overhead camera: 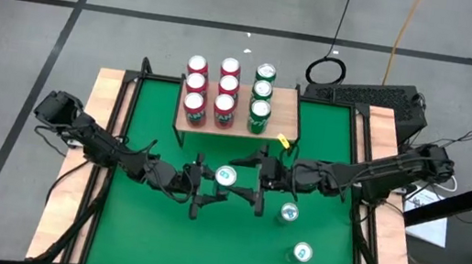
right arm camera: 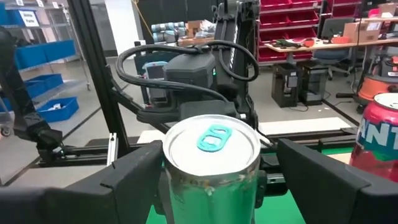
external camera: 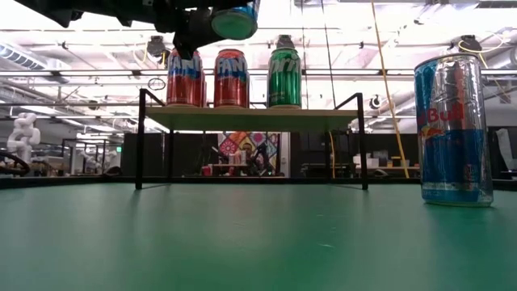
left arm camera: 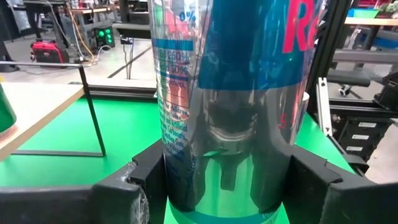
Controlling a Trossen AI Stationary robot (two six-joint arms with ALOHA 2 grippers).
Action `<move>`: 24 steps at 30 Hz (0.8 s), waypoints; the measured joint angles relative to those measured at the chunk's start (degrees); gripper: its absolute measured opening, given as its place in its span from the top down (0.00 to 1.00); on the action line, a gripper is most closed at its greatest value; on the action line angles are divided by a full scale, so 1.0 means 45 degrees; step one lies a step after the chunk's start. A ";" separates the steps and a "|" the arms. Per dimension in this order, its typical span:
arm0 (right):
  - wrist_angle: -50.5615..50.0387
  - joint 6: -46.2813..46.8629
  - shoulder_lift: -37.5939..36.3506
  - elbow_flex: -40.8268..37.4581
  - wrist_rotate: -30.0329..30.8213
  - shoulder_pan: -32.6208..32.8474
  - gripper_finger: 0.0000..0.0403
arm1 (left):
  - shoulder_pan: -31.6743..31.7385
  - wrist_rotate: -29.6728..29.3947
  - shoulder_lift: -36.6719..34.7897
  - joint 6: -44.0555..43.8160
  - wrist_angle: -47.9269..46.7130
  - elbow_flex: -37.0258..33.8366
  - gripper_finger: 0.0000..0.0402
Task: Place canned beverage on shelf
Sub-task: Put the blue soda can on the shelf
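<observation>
Two grippers: both are at the middle of the green table [overhead camera: 156, 241], meeting over the same can from opposite sides.
Left gripper [left arm camera: 224, 196]: mine, clamped on the lower body of the silver-and-blue can [overhead camera: 226, 176], one finger [left arm camera: 146, 177] on each side of it.
Can: upright, lifted clear of the table; in the low view it hangs higher than the shelf board. It is just in front of the shelf, not on it.
Right gripper [right arm camera: 211, 186]: my fingers [right arm camera: 134, 177] are spread on either side of the same can near its top, and one of them stands apart from the metal, so I have no grip here.
Shelf [overhead camera: 285, 111]: a light-wood board on black legs at the far edge of the table.
On the shelf: six red cans [overhead camera: 211, 91] in two rows and three green cans [overhead camera: 262, 89] in one row.
On the table: two more silver cans [overhead camera: 288, 213] stand near my right arm.
</observation>
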 joint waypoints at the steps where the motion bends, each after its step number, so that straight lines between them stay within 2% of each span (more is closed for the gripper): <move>1: 0.0021 -0.0010 0.0055 0.0000 0.0000 0.0000 0.23 | 0.0000 -0.0005 0.0000 0.0000 0.0017 0.0000 0.44; 11: 0.0521 -0.1019 0.0394 0.0000 -0.0005 0.0000 0.24 | 0.0010 -0.0080 -0.0015 -0.0005 0.0097 0.0000 0.44; 20: 0.0761 -0.0837 0.0404 0.0000 -0.0703 -0.0219 0.38 | 0.0024 -0.0113 -0.0015 0.0214 0.0175 0.0000 0.44; 24: 0.0717 -0.0816 0.0404 0.0000 -0.0690 -0.0219 0.39 | 0.0017 -0.0112 -0.0015 0.0223 0.0214 0.0000 0.44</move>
